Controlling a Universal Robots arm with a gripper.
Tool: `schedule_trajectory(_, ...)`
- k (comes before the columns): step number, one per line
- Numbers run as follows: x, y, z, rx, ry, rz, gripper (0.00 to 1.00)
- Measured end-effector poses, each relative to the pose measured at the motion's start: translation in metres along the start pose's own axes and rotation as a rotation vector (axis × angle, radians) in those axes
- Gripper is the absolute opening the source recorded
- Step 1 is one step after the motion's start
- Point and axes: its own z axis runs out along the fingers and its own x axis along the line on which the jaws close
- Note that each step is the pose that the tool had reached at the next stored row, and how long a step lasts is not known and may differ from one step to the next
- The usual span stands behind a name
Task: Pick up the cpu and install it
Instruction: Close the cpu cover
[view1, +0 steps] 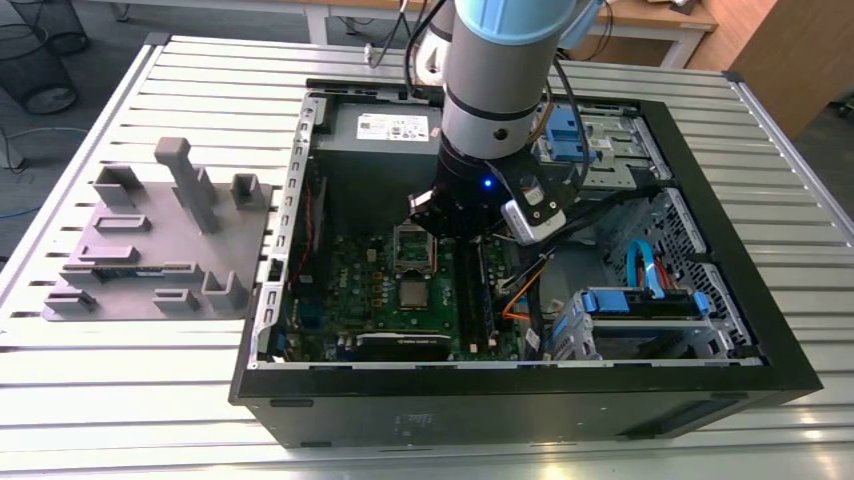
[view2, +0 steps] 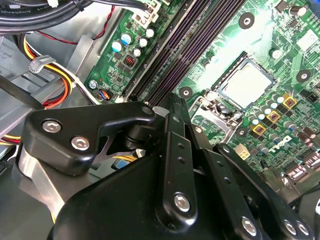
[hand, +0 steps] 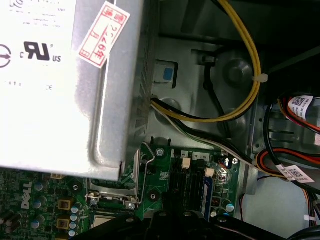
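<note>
In the exterior view, an open computer case (view1: 747, 380) is lying on its side on a slatted metal table (view1: 134, 400), taking up the table's middle. A grey moulded fixture (view1: 147, 250) is sitting beside it, near the table's edge at the exterior view's left. The arm (view1: 501, 80) is reaching down into the case, and the gripper (view1: 451, 225) is hanging over the green motherboard (view1: 334, 300), close above the raised socket frame (view1: 414, 245). The cpu (view1: 416, 292) is lying flat in the socket just beside that frame, on the side away from the power supply (view1: 380, 128). Its silver top is showing, and it is lying apart from the gripper. The gripper is shut, with nothing in it. In the second wrist view, the gripper's black linkage is sitting in the foreground. The cpu (view2: 247, 86) is resting in its socket beyond it, with the dark memory slots (view2: 170, 55) running alongside. In the first wrist view, the power supply's silver box is sitting over the motherboard's edge, and yellow and black cables (hand: 258, 79) are curving along the case wall.
</note>
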Motion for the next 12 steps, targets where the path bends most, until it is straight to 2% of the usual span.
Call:
schedule_trajectory(5, 0.0000, 0.0002, 0.0002, 0.0000, 0.0000, -0.008, 0.11)
schedule_trajectory(12, -0.0001, 0.0015, 0.0013, -0.0010, -0.0002, -0.065, 0.11)
